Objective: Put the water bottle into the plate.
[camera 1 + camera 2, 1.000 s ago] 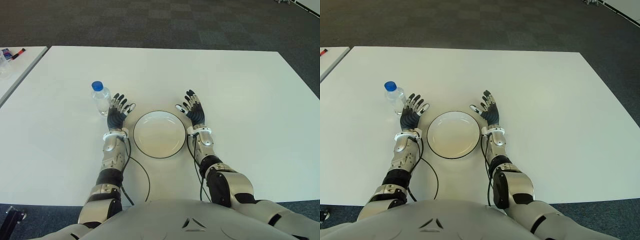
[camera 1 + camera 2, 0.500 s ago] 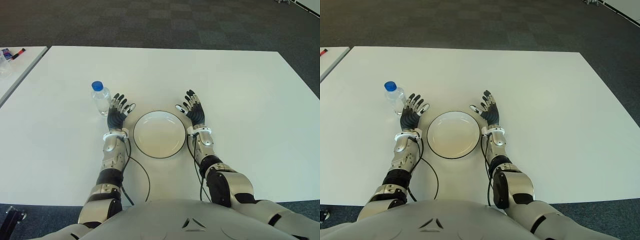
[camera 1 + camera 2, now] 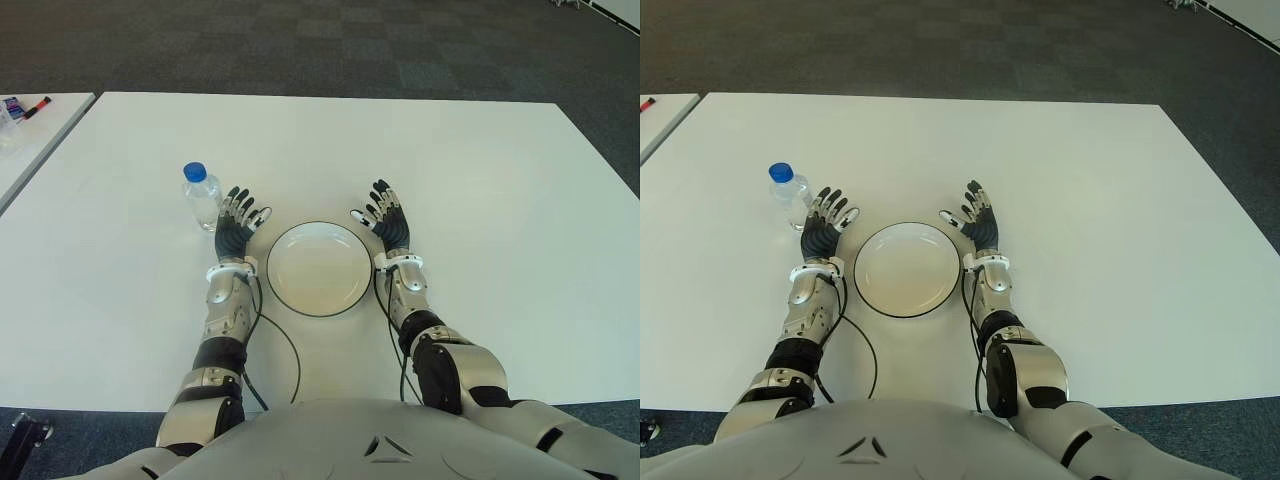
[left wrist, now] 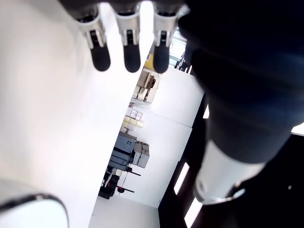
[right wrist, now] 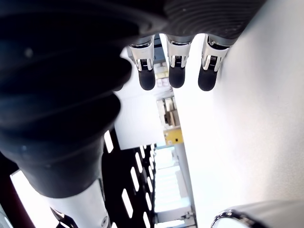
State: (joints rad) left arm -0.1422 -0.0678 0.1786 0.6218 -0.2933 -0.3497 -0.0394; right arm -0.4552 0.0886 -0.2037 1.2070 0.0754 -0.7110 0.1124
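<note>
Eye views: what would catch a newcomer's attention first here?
The empty white plate sits mid-table between two spread, empty hands: the left hand on its left, the right hand on its right. A blue-capped water bottle stands upright just beyond the left hand, on its outer side, not yet grasped.

White table (image 3: 480, 180), water bottle (image 3: 201, 196) upright, plate (image 3: 320, 267) beside it

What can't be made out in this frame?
- Bottle: its lower right edge is hidden by the open left hand in both eye views, so contact is unclear.
- Items on the side table: too small to identify, cut by the left eye view's edge.
- Plate and right hand: touching or apart is unclear.
</note>
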